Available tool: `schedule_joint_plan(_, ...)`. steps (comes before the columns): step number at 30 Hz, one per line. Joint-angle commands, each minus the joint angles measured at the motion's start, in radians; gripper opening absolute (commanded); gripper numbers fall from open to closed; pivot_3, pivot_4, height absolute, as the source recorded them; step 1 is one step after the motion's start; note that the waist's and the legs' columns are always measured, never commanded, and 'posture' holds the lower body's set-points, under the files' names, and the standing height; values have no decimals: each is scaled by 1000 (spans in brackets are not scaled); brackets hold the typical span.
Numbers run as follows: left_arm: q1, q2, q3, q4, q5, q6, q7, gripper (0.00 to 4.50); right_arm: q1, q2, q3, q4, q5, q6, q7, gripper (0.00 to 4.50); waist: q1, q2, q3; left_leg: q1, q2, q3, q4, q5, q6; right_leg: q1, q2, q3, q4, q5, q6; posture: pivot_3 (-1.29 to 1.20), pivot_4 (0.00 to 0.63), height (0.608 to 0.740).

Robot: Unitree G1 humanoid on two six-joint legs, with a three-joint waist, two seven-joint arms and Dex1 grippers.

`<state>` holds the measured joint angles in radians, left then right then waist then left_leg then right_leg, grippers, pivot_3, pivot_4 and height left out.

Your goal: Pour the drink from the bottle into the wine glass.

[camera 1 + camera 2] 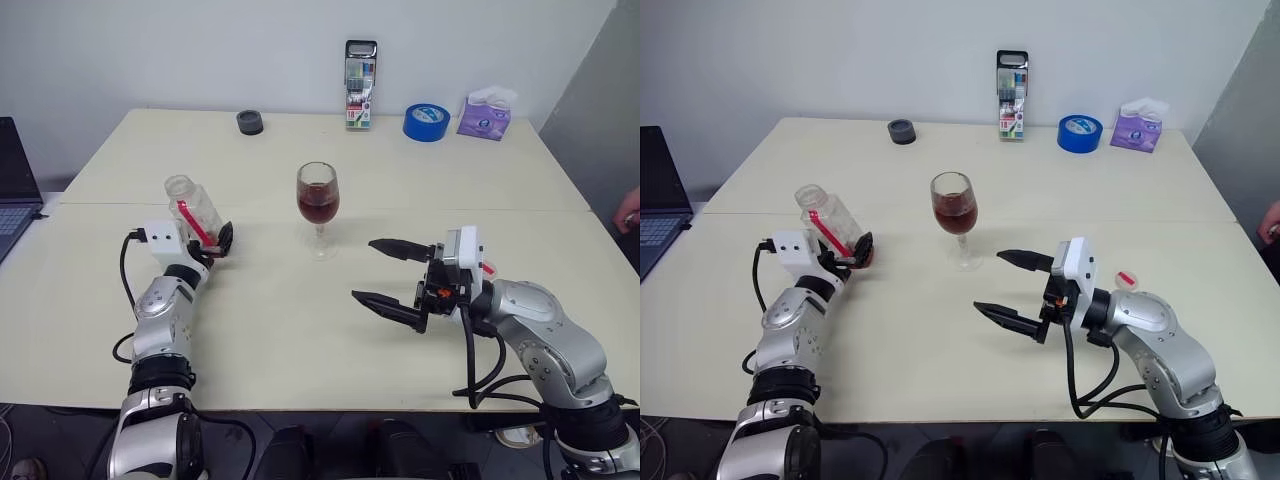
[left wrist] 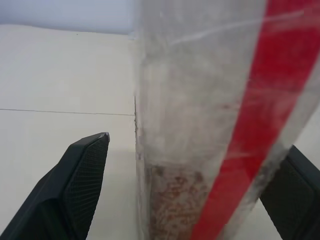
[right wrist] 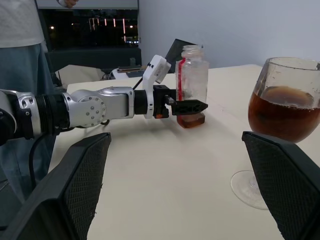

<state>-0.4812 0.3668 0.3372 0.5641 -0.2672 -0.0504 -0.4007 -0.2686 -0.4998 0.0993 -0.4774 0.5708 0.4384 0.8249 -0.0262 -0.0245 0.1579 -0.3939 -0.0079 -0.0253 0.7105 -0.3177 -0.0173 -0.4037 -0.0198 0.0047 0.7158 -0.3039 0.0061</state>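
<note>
Now bottle [image 3: 193, 82] upright btwn open left gripper [image 3: 186, 106], wine glass [image 1: 318, 205] filled

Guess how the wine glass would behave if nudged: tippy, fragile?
Probably top-heavy: the drink sits in the bowl of the wine glass above a thin stem, so a high push may tip it. Likely fragile and slippery: thin, smooth clear glass.

Head pair overlooks table [image 1: 300, 350]; wrists close.
</note>
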Motion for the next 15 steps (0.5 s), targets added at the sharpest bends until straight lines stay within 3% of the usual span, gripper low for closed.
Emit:
schedule_joint_plan(1, 27, 10, -10, -49, 1, 2, -1, 4452, 11, 1, -9, -29, -1, -22, 1, 4500, 0, 0, 0, 0, 0, 0, 0, 0, 0, 0, 0, 0, 0, 0, 0, 0, 150, 740)
schedule_joint_plan(6, 176, -4, -39, -263, 19, 118, 62, 4452, 113, -18, -42, 23, -96, -21, -93, 4500, 0, 0, 0, 0, 0, 0, -1, 0, 0, 0, 0, 0, -1, 0, 0, 0, 150, 740)
schedule_joint_plan(10, 466, -45, -59, -657, 8, 284, 137, 4452, 205, 29, -82, 78, -265, 77, -375, 4500, -2, 0, -1, 0, 1, 2, -2, 0, 0, -1, 0, 3, -2, 0, 0, 0, 150, 740)
schedule_joint_plan(15, 763, -130, -59, -1043, -18, 440, 236, 4452, 243, 137, -100, 77, -364, 174, -592, 4500, -3, 1, -1, 4, 1, 3, -9, 0, 0, 0, 0, 5, -1, 0, 0, 0, 150, 740)
